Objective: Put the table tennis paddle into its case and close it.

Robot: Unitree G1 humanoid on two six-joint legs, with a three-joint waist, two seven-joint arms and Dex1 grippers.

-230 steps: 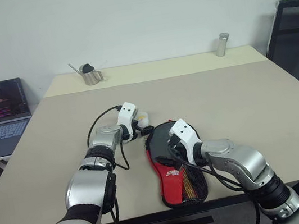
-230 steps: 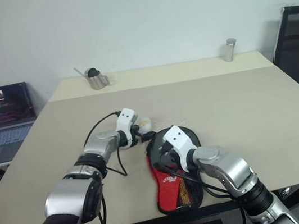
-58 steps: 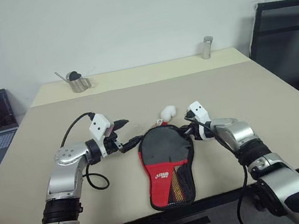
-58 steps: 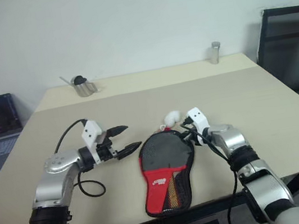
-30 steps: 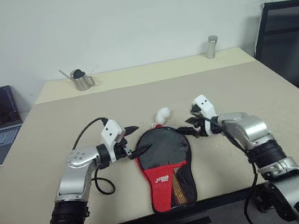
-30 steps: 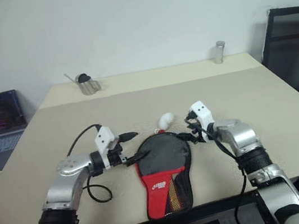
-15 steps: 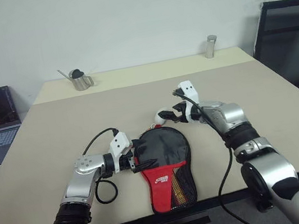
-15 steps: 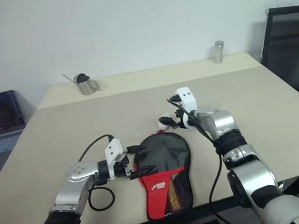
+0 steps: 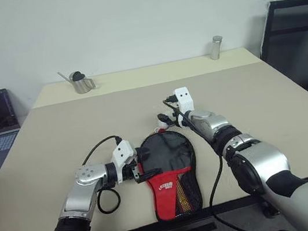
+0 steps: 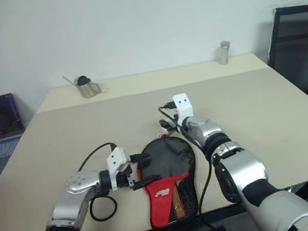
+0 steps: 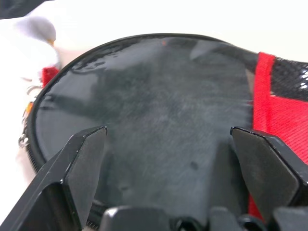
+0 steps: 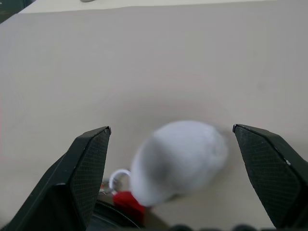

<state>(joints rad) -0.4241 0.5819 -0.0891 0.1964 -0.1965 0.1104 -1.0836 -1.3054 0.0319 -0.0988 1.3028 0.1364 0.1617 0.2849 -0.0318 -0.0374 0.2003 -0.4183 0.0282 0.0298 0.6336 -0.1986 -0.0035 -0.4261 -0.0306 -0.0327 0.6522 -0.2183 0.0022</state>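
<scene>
Case [image 9: 170,171] lies flat near front edge of tabletop [image 9: 268,97], round end toward far edge. Paddle not visible, likely already inside. Closing step in hand.

Left gripper [image 9: 141,170] at case's left rim, jaws wide open, holding nothing. Right gripper [image 9: 168,118] over duck charm [image 12: 180,159], jaws wide open, empty.

Next: pinch zip pull by charm, brace case.

Case soft black fabric, red lower part, mesh pocket; charm fluffy white.

light: bright, even, soft | shadows: faint beside the case [image 9: 171,168] on the table [image 9: 267,91] | glare: sheen on case fabric, left wrist view | blur: white charm [image 12: 180,159] near case out of focus
</scene>
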